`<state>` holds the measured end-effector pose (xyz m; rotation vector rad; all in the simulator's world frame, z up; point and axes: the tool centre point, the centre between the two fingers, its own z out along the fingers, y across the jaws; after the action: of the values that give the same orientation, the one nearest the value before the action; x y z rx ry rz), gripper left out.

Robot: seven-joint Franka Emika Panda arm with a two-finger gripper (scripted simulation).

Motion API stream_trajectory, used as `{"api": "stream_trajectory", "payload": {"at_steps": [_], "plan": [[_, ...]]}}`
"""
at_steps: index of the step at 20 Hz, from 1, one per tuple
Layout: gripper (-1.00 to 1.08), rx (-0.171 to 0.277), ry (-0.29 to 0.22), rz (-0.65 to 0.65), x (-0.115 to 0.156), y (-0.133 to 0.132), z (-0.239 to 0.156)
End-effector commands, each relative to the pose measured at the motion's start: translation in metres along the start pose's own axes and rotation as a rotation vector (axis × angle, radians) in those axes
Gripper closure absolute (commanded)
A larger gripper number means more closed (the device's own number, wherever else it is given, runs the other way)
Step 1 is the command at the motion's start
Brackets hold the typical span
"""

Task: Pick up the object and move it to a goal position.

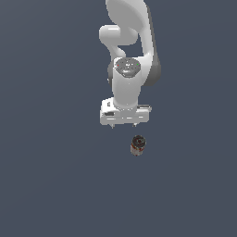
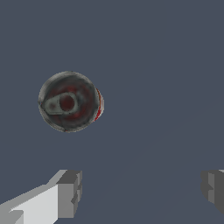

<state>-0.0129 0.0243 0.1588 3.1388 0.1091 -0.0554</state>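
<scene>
Dark-topped can (image 2: 68,102), gripper (image 1: 123,125) apart, seemingly spread

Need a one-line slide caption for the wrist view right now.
Wrist view: open gripper above the floor, the small can upright and off to one side, not yet between the fingers.

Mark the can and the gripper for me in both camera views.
can (image 1: 138,144), exterior view, its dark top.
can (image 2: 68,102), wrist view, middle of its round top with the pull tab.
gripper (image 1: 123,125), exterior view, midway between fingertips.
gripper (image 2: 142,190), wrist view, between fingertips.
</scene>
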Motion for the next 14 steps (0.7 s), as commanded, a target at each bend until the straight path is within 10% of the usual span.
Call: {"api": "stream_trajectory", "payload": {"at_steps": [1, 14], "plan": [[-0.92, 0.0, 0.0, 0.0, 0.0, 0.0, 0.0], [-0.92, -0.023, -0.023, -0.047, -0.0022, 0.0047, 0.0068]]}}
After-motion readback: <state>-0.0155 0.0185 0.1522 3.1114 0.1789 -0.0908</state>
